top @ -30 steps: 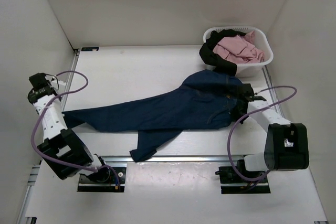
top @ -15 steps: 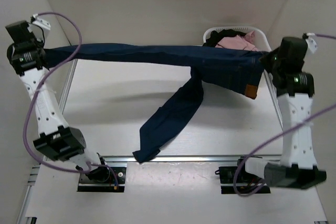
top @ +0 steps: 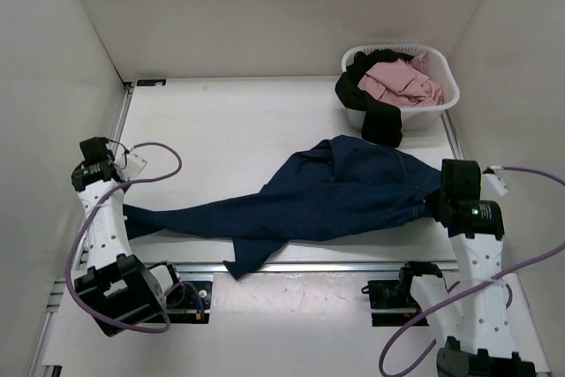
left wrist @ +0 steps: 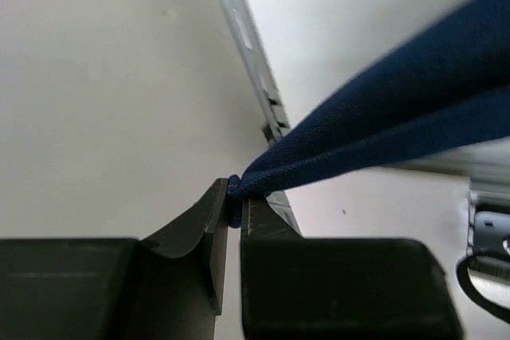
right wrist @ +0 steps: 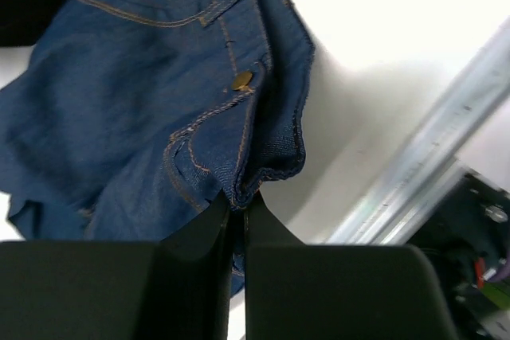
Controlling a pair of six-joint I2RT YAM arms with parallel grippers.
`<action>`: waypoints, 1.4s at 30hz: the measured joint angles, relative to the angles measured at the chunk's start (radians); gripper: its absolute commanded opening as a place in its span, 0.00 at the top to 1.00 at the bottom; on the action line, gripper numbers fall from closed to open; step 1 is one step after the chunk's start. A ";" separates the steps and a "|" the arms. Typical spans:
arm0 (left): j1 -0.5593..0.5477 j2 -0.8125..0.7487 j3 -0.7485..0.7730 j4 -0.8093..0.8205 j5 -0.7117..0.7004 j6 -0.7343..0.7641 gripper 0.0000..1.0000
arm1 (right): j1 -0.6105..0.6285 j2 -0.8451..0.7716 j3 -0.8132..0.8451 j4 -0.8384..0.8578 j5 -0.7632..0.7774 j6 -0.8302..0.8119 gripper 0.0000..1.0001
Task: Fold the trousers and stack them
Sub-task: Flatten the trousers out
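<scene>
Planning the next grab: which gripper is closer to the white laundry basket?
Right. The right gripper, shut on the navy jeans at the waist, sits in front of the laundry basket. The left gripper pinches a leg end across the table.

White basket at far-right corner of table, w/ pink cloth inside.

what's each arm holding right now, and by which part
Both hold the navy denim trousers: the left tool pinches one leg's end, the right tool pinches the waist end.
</scene>
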 measured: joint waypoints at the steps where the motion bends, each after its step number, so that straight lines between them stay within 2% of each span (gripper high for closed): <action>1: 0.002 -0.010 -0.025 -0.013 -0.002 0.004 0.86 | 0.000 -0.024 -0.021 -0.013 0.019 0.012 1.00; 6: 0.009 -0.074 -0.108 -0.062 -0.017 0.023 0.86 | 0.000 -0.079 -0.081 -0.055 0.084 0.045 1.00; 10: 0.010 -0.082 -0.116 -0.077 -0.031 0.018 0.86 | 0.000 -0.080 -0.126 -0.074 0.115 0.066 1.00; 13: 0.010 -0.056 -0.026 -0.085 -0.029 -0.006 0.86 | 0.000 -0.077 -0.125 -0.081 0.147 0.066 1.00; 15: 0.010 -0.018 0.104 -0.093 -0.010 -0.030 0.86 | 0.000 -0.063 -0.105 -0.100 0.177 0.064 1.00; 16: 0.010 0.009 0.192 -0.091 0.008 -0.045 0.86 | 0.000 -0.057 -0.094 -0.105 0.193 0.064 0.90; 17: 0.010 0.035 0.288 -0.092 0.038 -0.059 0.86 | 0.000 -0.051 -0.086 -0.110 0.213 0.068 0.68; 18: 0.010 0.062 0.395 -0.099 0.079 -0.072 0.86 | 0.000 -0.047 -0.080 -0.119 0.237 0.075 0.23; 20: 0.010 0.089 0.568 -0.099 0.166 -0.087 0.86 | 0.000 -0.045 -0.080 -0.130 0.282 0.067 0.02; 22: 0.010 0.090 0.711 -0.136 0.296 -0.086 0.86 | -0.004 -0.044 -0.079 -0.115 0.286 0.008 0.01; 24: 0.010 0.059 0.780 -0.172 0.427 -0.070 0.86 | -0.007 -0.032 -0.070 -0.042 0.225 -0.094 0.01; 27: 0.009 -0.035 0.734 -0.232 0.586 -0.038 0.86 | 0.016 0.060 -0.008 0.077 0.064 -0.217 0.01; 29: 0.008 -0.104 0.656 -0.272 0.657 -0.016 0.86 | 0.103 0.185 0.086 0.150 0.003 -0.277 0.01; 33: -0.004 -0.148 0.571 -0.336 0.726 0.002 0.86 | 0.395 0.535 0.378 0.263 -0.053 -0.367 0.01; 35: -0.005 -0.141 0.549 -0.344 0.733 0.006 0.86 | 0.499 0.714 0.504 0.319 -0.109 -0.386 0.01; 38: -0.005 -0.120 0.533 -0.347 0.736 0.006 0.86 | 0.580 0.938 0.631 0.357 -0.192 -0.385 0.01; 42: -0.005 -0.123 0.527 -0.347 0.735 0.005 0.86 | 0.619 1.188 0.753 0.346 -0.262 -0.369 0.01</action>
